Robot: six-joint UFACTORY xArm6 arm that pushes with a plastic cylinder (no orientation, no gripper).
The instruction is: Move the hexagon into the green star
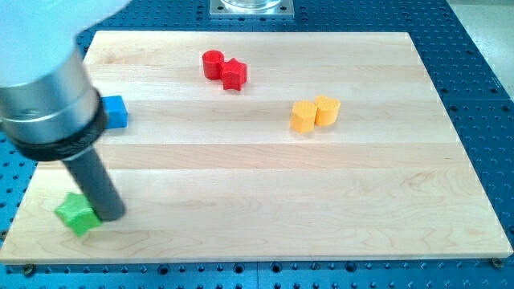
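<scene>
red blocks (223, 68): 2 | yellow blocks (314, 113): 2 | blue block (116, 111): 1 | green block (77, 213): 1, touching my tip (112, 215) | claw: none visible

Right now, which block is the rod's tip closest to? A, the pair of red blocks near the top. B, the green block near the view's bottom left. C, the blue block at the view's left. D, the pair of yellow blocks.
B: my tip sits right against the green block near the view's bottom-left corner of the board, while the blue block, red blocks and yellow blocks lie farther off.
</scene>
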